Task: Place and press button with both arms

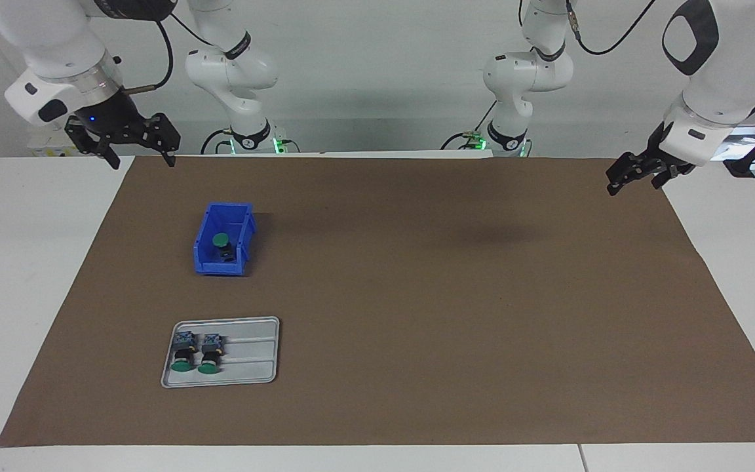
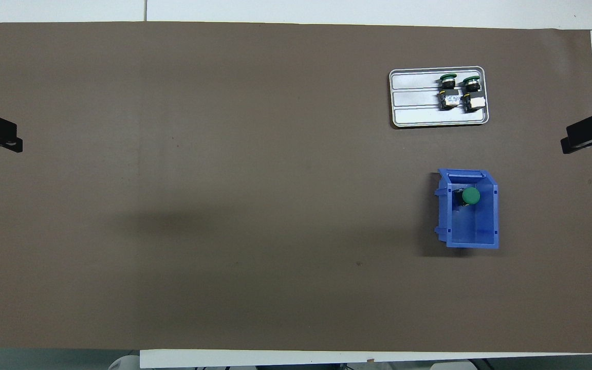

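Blue bin (image 1: 210, 257) holding one button (image 1: 222, 244), we read no labels, right gripper (image 1: 136, 157) and left gripper (image 1: 636, 178) both released, empty.

Under my pincers: the table cover (image 1: 417, 295) looks like matt brown paper. The bin (image 1: 206, 259) on it looks like glossy blue plastic. The tray (image 1: 253, 367), farther from me than the bin, reads as smooth grey metal or plastic; cannot tell which.

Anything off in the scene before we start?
Nothing damaged or spilled. One button sits alone in the blue bin, the other two lie on their sides on the grey tray. The bin stands slightly askew.
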Robot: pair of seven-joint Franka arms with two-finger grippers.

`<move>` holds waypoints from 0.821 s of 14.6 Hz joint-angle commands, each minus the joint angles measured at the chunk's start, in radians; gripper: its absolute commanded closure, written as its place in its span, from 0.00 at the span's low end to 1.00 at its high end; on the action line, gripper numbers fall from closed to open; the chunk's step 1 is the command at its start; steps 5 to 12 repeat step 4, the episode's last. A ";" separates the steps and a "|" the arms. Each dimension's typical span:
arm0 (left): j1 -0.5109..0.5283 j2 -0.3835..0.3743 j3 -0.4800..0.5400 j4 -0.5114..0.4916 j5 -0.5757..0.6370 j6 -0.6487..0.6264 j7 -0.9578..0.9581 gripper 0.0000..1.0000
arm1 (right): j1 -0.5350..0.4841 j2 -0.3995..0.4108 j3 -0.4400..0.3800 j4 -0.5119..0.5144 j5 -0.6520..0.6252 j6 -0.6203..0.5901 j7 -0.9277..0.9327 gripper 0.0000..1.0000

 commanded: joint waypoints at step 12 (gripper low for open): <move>-0.003 -0.022 -0.001 -0.018 0.018 0.003 0.011 0.00 | -0.003 0.003 -0.005 -0.021 0.001 0.023 0.000 0.00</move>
